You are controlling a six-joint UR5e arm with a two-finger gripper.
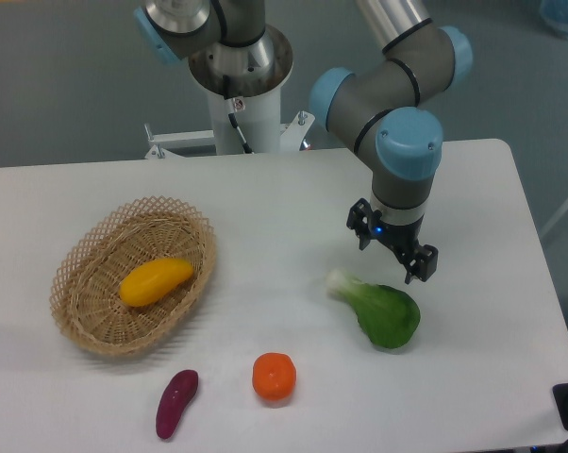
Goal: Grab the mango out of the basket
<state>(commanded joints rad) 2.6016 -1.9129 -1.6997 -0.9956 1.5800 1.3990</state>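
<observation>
The mango (156, 281), a smooth yellow-orange oval, lies inside the tan wicker basket (86, 321) at the left of the table. My gripper (394, 250) hangs far to the right of the basket, just above and behind a green leafy vegetable. Its two dark fingers stand apart, open, with nothing between them.
A green bok choy (383, 310) lies right below the gripper. A round orange fruit (274, 376) and a purple sweet potato (176, 403) sit near the front edge. The robot's base (239, 90) stands at the back of the white table.
</observation>
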